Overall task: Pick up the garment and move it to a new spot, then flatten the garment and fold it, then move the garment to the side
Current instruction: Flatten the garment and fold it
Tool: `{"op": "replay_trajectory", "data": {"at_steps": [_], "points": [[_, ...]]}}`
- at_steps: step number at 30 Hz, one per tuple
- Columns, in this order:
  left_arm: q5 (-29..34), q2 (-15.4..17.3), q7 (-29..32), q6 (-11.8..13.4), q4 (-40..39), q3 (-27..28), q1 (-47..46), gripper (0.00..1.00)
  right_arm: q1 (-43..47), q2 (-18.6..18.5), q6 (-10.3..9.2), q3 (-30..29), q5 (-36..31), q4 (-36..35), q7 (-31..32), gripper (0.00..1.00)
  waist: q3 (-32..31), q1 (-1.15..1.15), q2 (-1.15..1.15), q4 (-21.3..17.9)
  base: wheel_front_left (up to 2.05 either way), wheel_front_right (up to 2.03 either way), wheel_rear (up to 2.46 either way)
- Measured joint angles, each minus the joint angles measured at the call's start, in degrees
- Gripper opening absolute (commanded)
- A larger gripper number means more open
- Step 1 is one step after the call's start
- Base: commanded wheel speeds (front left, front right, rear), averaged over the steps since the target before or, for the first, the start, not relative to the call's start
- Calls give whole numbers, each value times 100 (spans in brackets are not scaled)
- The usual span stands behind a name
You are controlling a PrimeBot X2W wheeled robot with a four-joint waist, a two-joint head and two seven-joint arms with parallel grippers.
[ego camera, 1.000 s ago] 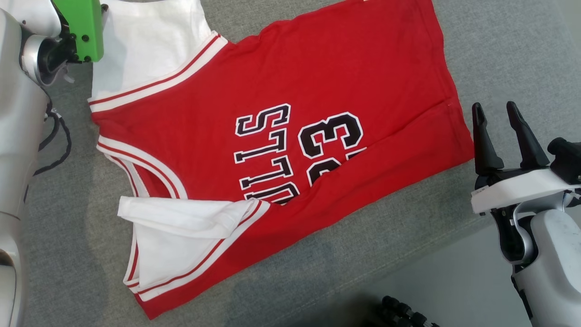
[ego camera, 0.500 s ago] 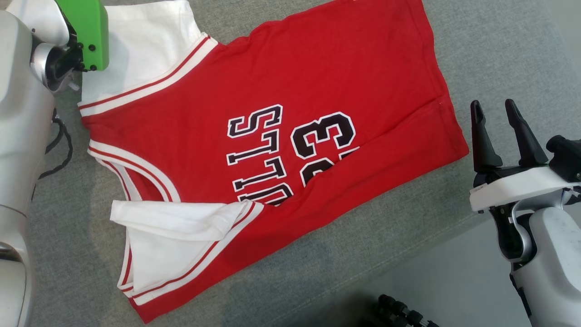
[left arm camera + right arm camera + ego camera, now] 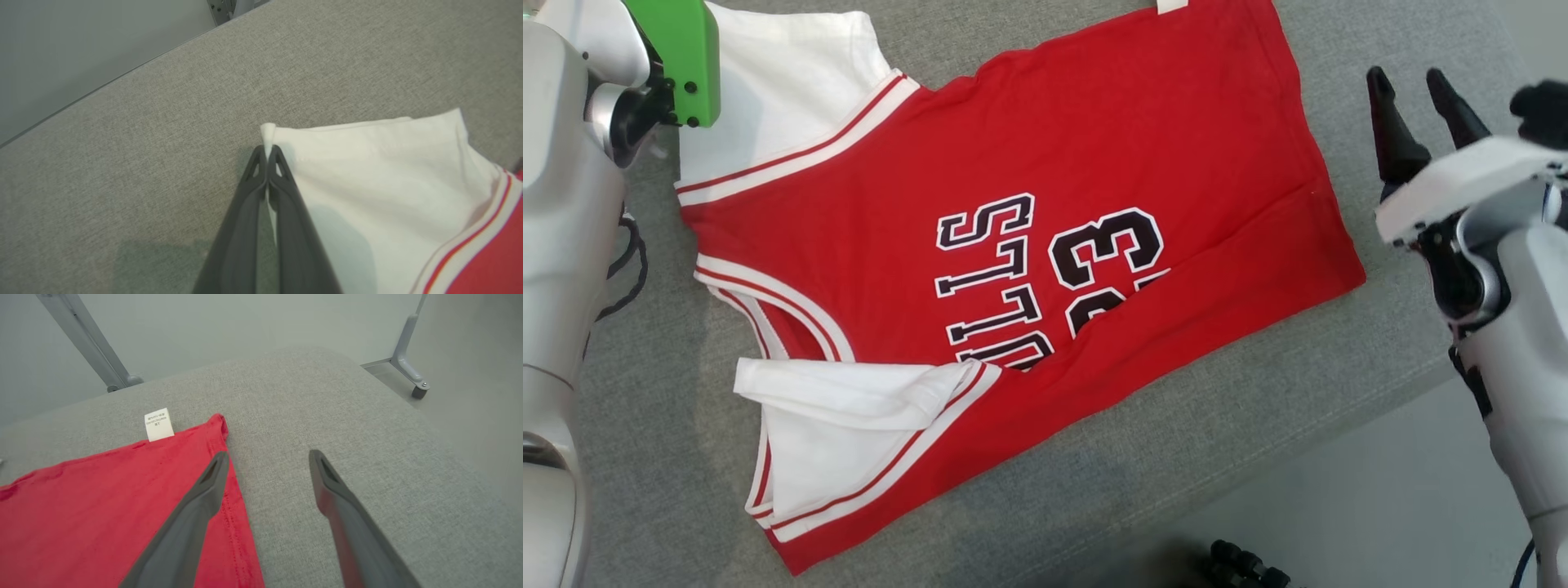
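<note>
Garment (image 3: 1094, 163), red with white sleeves, lay spread on the gray tabletop (image 3: 1339, 392), in about the same spot as a second before. My left tool (image 3: 267, 149) had been wide apart then; now it was pinched tight on the corner of the far white sleeve (image 3: 367, 163). My right tool (image 3: 1406, 75) had moved forward along the bottom hem. Its fingers stood spread, holding nothing, both beyond the red edge, near the little white label (image 3: 158, 424).

Looked like a plain lab or test room.
Had a grey fabric platform (image 3: 327, 416) mid-frame, metal struts (image 3: 88, 343) upper left and right, pale floor (image 3: 245, 322) behind.
</note>
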Motion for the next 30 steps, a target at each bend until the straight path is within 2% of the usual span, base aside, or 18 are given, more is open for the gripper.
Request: {"op": "replay_trajectory", "data": {"at_steps": [2, 3, 4, 7, 11, 15, 24, 25, 26, 27, 28, 30], "points": [[-23, -14, -64, -1, -19, -32, -17, 0, -425, -19, 0, 124, 174, 223, 554, 100, -6, 0, 0, 53, 0, 0, 0], [-23, -14, -64, -1, -19, -32, -17, 0, -425, -19, 0, 124, 174, 223, 554, 100, -6, 0, 0, 53, 0, 0, 0], [-33, -16, -93, -1, -30, -44, -35, 0, -627, -53, 0, 200, 171, 347, 806, 100, -3, 0, 0, 81, 0, 0, 0], [-43, -53, -168, -8, -101, -104, -113, 0, -1230, -134, 0, 321, 14, 808, 1406, 100, 27, 0, 0, 170, 0, 0, 0], [-102, -104, -265, -8, -258, -203, -212, 0, -1875, -29, 1, 320, -214, 1475, 1981, 100, 105, 0, 0, 303, 0, 0, 0], [-154, -126, -378, -9, -407, -297, -294, 0, -2357, 77, 0, 267, -468, 2030, 2156, 100, 208, 0, 0, 440, 0, 0, 0], [-319, -104, -466, -9, -600, -492, -357, 0, -3056, 288, 1, 233, -945, 2937, 2084, 100, 438, 0, 0, 691, 0, 0, 0], [-325, -104, -467, -9, -613, -509, -359, 0, -3112, 291, 1, 227, -962, 3016, 2080, 96, 456, 0, 0, 712, 0, 0, 0], [-331, -103, -468, -9, -625, -527, -364, 0, -3160, 296, 1, 225, -988, 3089, 2079, 87, 474, 0, 0, 732, 0, 0, 0], [-334, -105, -482, -10, -635, -547, -369, 0, -3193, 300, 1, 220, -991, 3163, 2076, 64, 490, 0, 0, 748, 0, 0, 0], [-343, -105, -485, -10, -641, -564, -375, 0, -3224, 304, 1, 219, -1012, 3241, 2069, 50, 505, 0, 0, 764, 0, 0, 0], [-369, -104, -483, -10, -644, -599, -390, 0, -3292, 299, 1, 212, -1077, 3381, 2038, 36, 527, 0, 0, 789, 0, 0, 0]]}}
